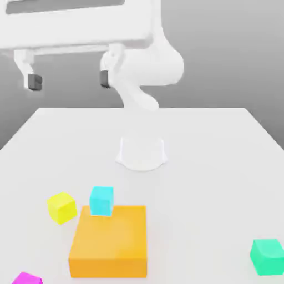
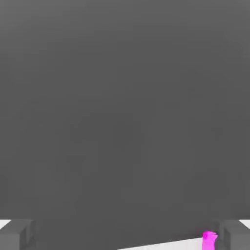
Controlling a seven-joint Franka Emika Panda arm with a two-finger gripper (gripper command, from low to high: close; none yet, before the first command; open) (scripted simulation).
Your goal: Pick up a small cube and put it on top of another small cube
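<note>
The small magenta cube (image 1: 26, 278) lies at the table's front edge on the exterior view's left, partly cut off by the frame. In the hand view the magenta cube (image 2: 209, 239) shows as a sliver beside one fingertip. High above the table's back left hangs my gripper (image 1: 69, 80), open, with its two dark fingertips (image 1: 34, 82) far apart and nothing between them. A yellow cube (image 1: 61, 207) and a cyan cube (image 1: 101, 200) of like size sit left of centre, the cyan one at the back corner of an orange block.
A large flat orange block (image 1: 111, 242) lies front centre. A green cube (image 1: 267, 255) rests at the front on the exterior view's right. The arm's white base (image 1: 142, 152) stands mid-table. The white table (image 1: 211, 166) reaches the frame's bottom and side edges.
</note>
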